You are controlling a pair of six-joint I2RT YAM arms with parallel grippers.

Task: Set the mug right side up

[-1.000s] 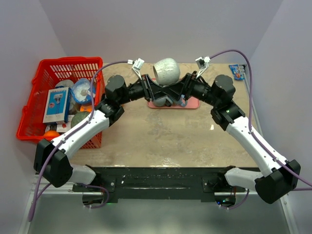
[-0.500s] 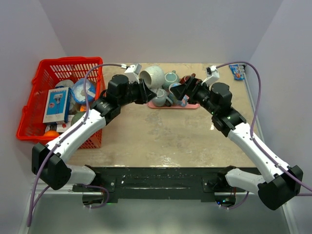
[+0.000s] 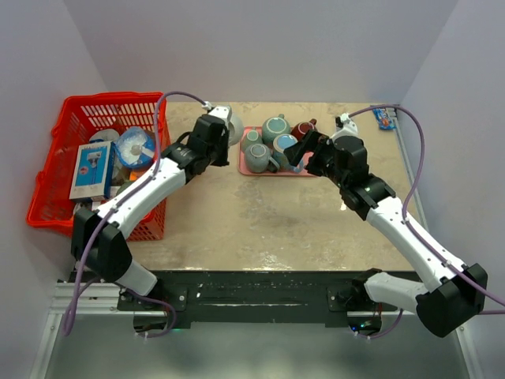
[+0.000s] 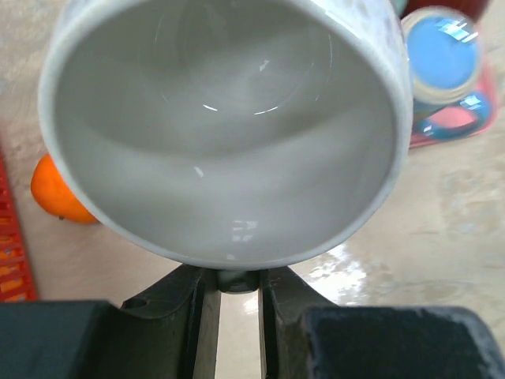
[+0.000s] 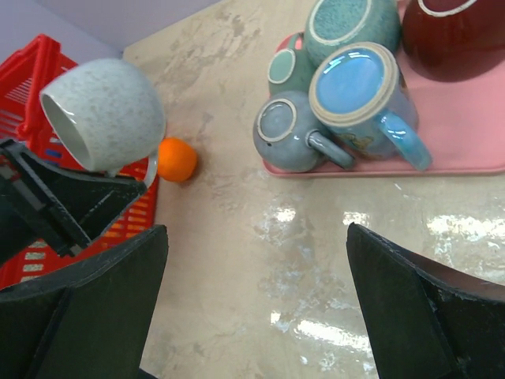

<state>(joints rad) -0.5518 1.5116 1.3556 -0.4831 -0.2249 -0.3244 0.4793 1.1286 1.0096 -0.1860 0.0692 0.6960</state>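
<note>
Arms at the near edge of the table are now reaching apart, where 1 second ago they were meeting over the tray with the mug raised between them.

On the right side, the right gripper is hanging over bare tabletop just short of the pink tray. Its 2 fingers are spread wide with nothing between them, and it is sitting further back from the tray than it was half a second ago.

Further left, the left gripper is pinching the handle of the speckled white mug between its closed fingers. The mug is tilting, its mouth facing back toward the left wrist and its rounded base pointing up and away. Since the earlier frames it is sitting lower and further left, off the tray, between the tray and the red basket. An orange ball is lying on the table just beyond it, beside the basket.

On the tray, a grey-blue mug and a blue mug are standing upside down at the front. Behind them a small green mug, a teal mug and a dark red mug are crowding together.
</note>
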